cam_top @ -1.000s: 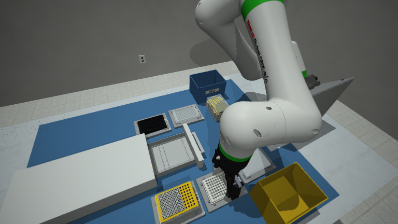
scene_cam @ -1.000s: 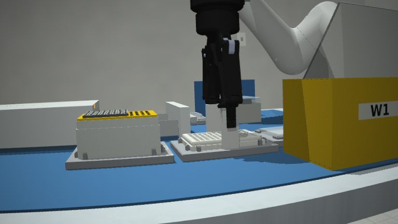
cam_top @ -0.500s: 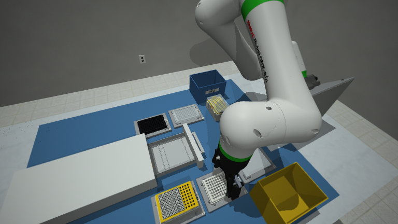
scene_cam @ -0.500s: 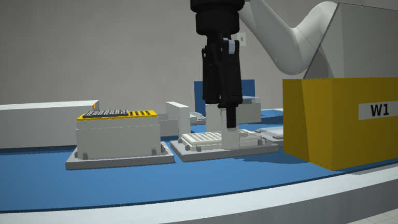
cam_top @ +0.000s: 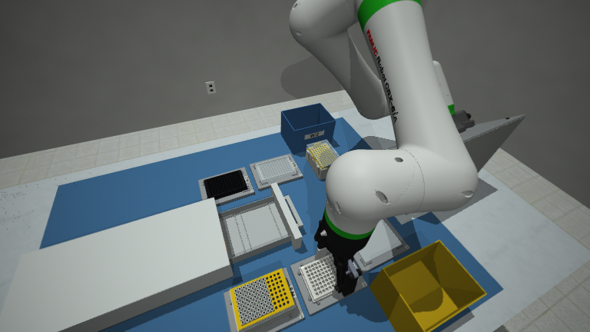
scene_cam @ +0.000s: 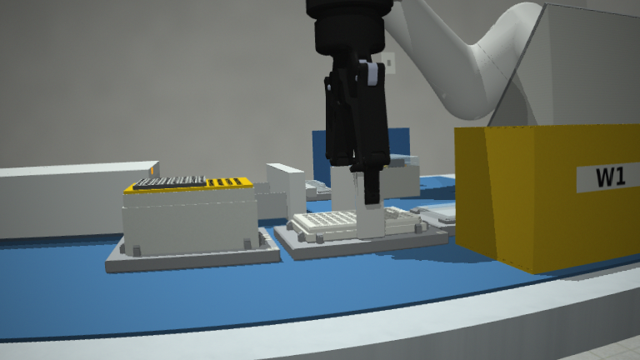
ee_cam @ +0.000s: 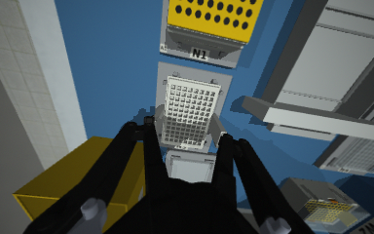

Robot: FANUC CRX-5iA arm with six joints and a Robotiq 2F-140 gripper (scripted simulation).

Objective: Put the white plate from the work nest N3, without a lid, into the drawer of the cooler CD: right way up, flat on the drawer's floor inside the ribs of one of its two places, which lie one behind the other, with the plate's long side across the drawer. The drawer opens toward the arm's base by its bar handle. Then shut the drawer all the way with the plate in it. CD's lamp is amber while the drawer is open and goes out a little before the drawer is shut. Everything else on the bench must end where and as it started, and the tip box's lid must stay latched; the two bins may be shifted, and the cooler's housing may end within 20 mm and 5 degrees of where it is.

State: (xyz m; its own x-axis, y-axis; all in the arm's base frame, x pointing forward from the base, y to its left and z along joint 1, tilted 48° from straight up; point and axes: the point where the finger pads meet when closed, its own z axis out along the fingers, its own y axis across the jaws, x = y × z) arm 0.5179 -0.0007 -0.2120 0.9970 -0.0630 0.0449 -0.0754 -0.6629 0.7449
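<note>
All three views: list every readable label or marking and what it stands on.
"W1": white label on the yellow bin.
"N1": tag on the nest under the yellow tip box.
"FANUC Robot CRX-5iA": lettering along the arm, partly blurred.
Label on the blue bin: too blurred to read for sure.

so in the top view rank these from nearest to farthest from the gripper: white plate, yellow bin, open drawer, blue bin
1. white plate: right at the gripper, which is shut on it, in its nest.
2. yellow bin: just to the right in the picture.
3. open drawer: up and to the left, pulled out of the cooler.
4. blue bin: far back, near the bench's far edge.
</note>
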